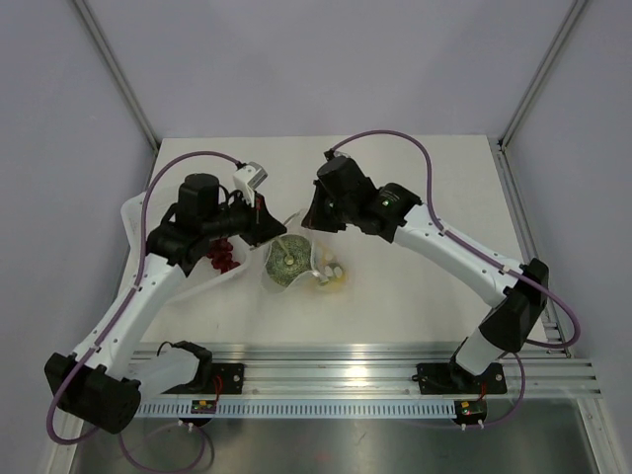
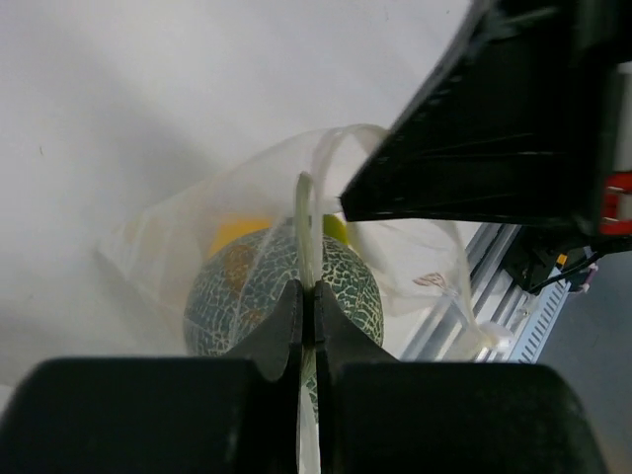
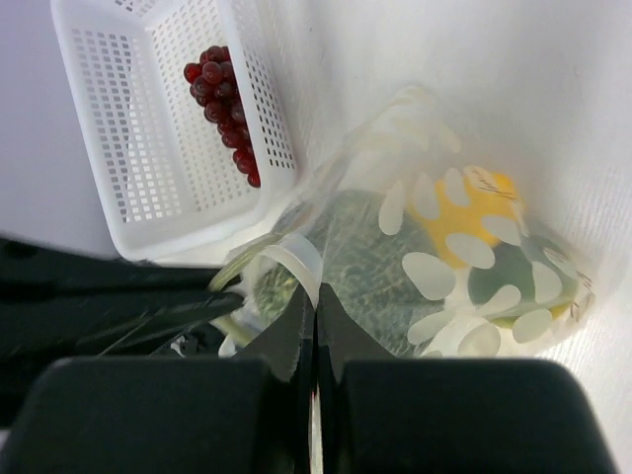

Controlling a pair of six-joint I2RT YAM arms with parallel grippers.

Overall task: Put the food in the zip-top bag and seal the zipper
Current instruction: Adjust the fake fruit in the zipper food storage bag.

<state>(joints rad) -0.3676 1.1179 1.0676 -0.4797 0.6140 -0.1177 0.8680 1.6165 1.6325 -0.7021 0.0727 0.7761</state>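
Observation:
The zip-top bag (image 1: 318,269) lies mid-table, its mouth held up between both arms. Inside it sit the food: a grey-green netted fruit (image 1: 286,263) and a yellow ball (image 1: 334,284). My left gripper (image 2: 308,296) is shut on the pale zipper (image 2: 304,222) strip, with the netted fruit (image 2: 237,291) and the yellow ball (image 2: 235,233) showing behind the film. My right gripper (image 3: 314,298) is shut on the zipper (image 3: 296,259) from the other side, with the dotted bag (image 3: 464,286) beyond it. The two grippers (image 1: 275,235) (image 1: 309,225) almost meet above the bag.
A white perforated basket (image 3: 138,148) holding dark red grapes (image 3: 222,94) stands left of the bag, right beside the left arm (image 1: 197,222). An aluminium rail (image 1: 375,360) runs along the near table edge.

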